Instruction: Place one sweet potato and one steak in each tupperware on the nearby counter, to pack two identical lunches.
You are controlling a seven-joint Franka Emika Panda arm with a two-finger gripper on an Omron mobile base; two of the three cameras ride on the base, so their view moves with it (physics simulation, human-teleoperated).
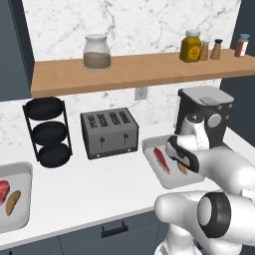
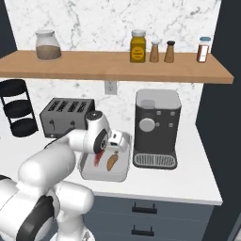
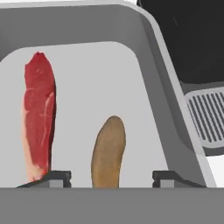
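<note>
Sweet potato (image 3: 108, 151) lies flat on the floor of the right tupperware (image 3: 170, 127), between the two fingertips (image 3: 171, 177) in the hand view, touching neither that I can see. Jaws stand apart, nothing pinched. Reads as a drop-off: the potato is down and the grip is off it.

Steak (image 3: 38, 116) lies alongside in the same box, just left of the potato, parallel, not overlapping. So this lunch has its pair.

Gripper (image 2: 113, 143) hangs low over that box, pointing down into it, which keeps the release short and inside the rim.

Second tupperware (image 1: 22, 174) sits well apart at the far left of the counter (image 1: 94, 189), with its own steak (image 1: 4, 190) and sweet potato (image 1: 13, 202) side by side in it. Looks like both lunches are packed; my guess is only a lift clear remains.

Toaster (image 1: 109, 132) stands between the two boxes, further back; coffee machine (image 2: 156, 129) sits just right of the near box, so lifting straight up is the safe exit.
</note>
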